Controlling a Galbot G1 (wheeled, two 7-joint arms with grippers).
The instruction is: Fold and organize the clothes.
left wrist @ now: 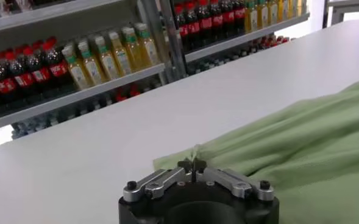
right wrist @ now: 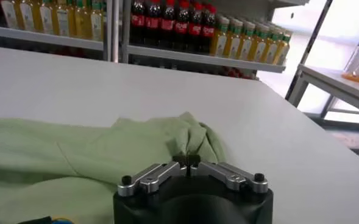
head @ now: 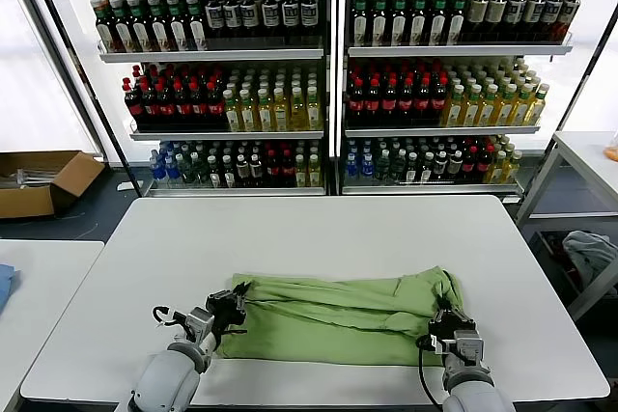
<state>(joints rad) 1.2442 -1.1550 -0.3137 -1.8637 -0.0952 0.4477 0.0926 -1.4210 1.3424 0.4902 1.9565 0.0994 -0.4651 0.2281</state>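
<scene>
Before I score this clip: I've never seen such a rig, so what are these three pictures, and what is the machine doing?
It is a two-armed robot. One picture looks down from its head; the other two come from cameras on each wrist. On the white table lies a light green shirt, folded into a long band. The left pincer is shut on the shirt's left end, the right pincer on its right end; each wrist picture shows cloth pinched between closed tips. Behind stand shelves of bottled drinks.
</scene>
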